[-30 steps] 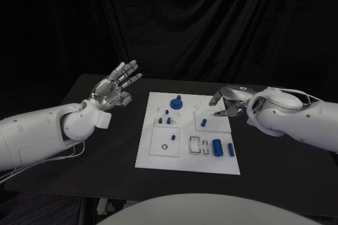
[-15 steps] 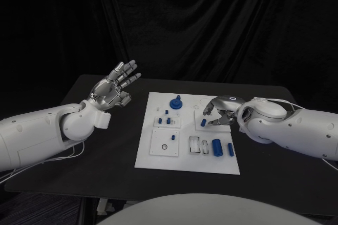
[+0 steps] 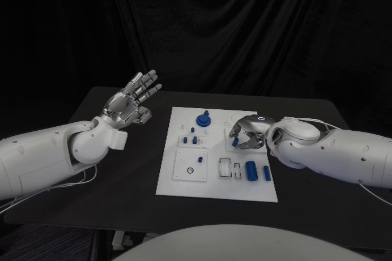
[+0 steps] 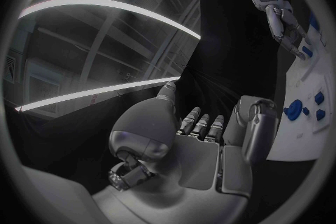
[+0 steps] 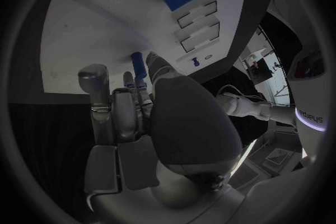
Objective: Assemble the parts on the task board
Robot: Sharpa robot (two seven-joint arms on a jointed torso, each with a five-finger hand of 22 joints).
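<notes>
Right hand point(image 3: 247, 133) down over the white board point(image 3: 214, 184) near its right edge, fingers bent around a small upright blue peg point(image 5: 138, 64); whether pinched or merely touched, cannot tell. Left hand point(image 3: 131, 102) raised over the table point(image 3: 122, 187) beyond the board's left edge, well apart from it, palm sideways, fingers slightly apart, holding nothing. Blue round knob point(image 3: 204, 120) standing near the board's far edge. Big blue cylinder point(image 3: 252, 171) lying near the board's right edge, just beside a thin blue pin point(image 3: 267, 173). Two short blue pegs point(image 3: 192, 140) standing left of the right hand.
</notes>
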